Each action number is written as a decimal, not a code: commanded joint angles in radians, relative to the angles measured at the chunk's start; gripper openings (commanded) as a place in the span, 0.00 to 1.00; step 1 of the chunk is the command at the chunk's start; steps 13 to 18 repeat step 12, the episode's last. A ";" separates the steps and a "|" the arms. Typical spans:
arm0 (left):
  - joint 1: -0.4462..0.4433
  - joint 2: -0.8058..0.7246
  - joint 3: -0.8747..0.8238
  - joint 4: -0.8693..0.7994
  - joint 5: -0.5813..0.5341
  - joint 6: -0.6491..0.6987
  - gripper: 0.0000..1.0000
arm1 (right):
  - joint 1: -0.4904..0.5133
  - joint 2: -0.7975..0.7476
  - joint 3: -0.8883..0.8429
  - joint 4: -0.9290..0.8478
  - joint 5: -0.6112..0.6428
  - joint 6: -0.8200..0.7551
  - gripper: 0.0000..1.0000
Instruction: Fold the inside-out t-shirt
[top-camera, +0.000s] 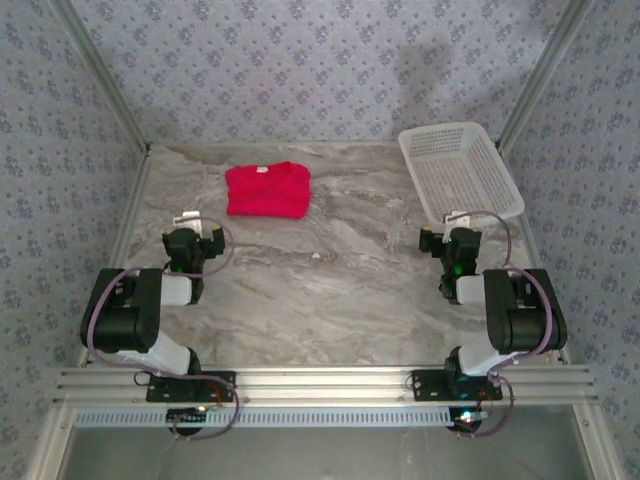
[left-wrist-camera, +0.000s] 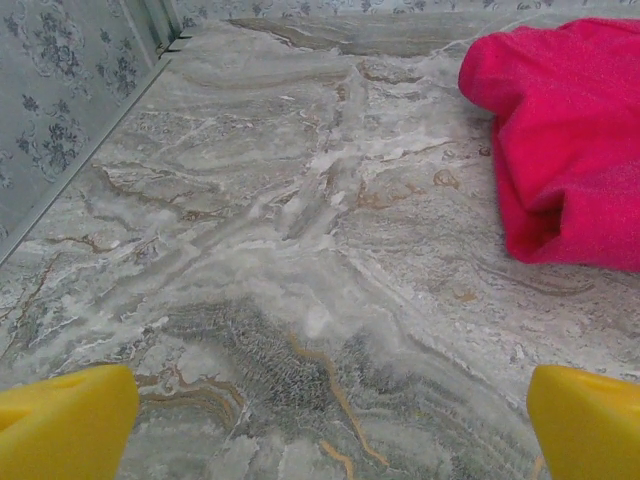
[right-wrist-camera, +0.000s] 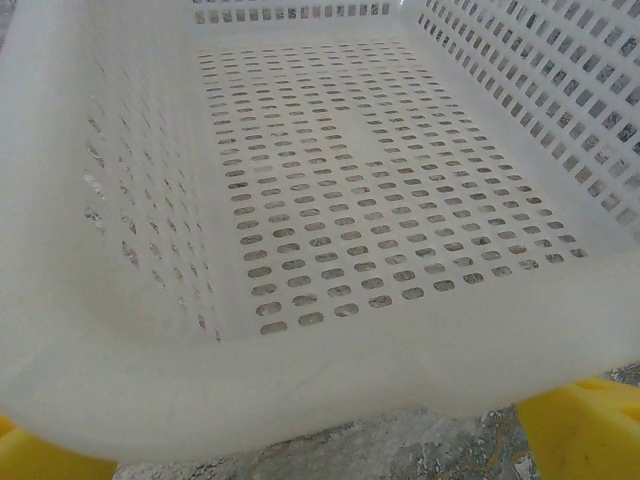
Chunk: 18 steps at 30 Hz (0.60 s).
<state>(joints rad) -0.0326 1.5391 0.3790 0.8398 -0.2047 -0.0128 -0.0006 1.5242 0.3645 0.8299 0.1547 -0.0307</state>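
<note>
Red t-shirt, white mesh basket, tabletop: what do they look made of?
Bright red cloth t-shirt: soft knit fabric, matte, slightly fuzzy surface, rounded folds.
White rectangular mesh basket: moulded plastic, smooth with faint sheen, regular slotted holes.
Grey veined tabletop: looks like marble, possibly printed laminate; flat, low gloss.

Left wrist cam: t-shirt runs off the right edge, so I can't see its right side. My left fingers are just yellow tips clipped by the bottom corners. Right wrist cam: basket overflows the frame on every side but the bottom. Its near rim hides part of my right fingers, and the bottom edge cuts the rest. Top cam: neck tag is a white speck, unreadable. Shirt seams too small to judge.
</note>
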 joint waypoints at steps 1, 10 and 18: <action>0.011 -0.005 0.018 0.007 0.025 -0.016 1.00 | -0.009 -0.001 0.011 0.018 -0.018 0.022 1.00; 0.037 -0.005 0.037 -0.032 0.157 -0.001 1.00 | -0.009 -0.001 0.011 0.018 -0.018 0.022 1.00; 0.038 -0.005 0.035 -0.027 0.155 -0.001 1.00 | -0.009 -0.001 0.011 0.018 -0.018 0.022 1.00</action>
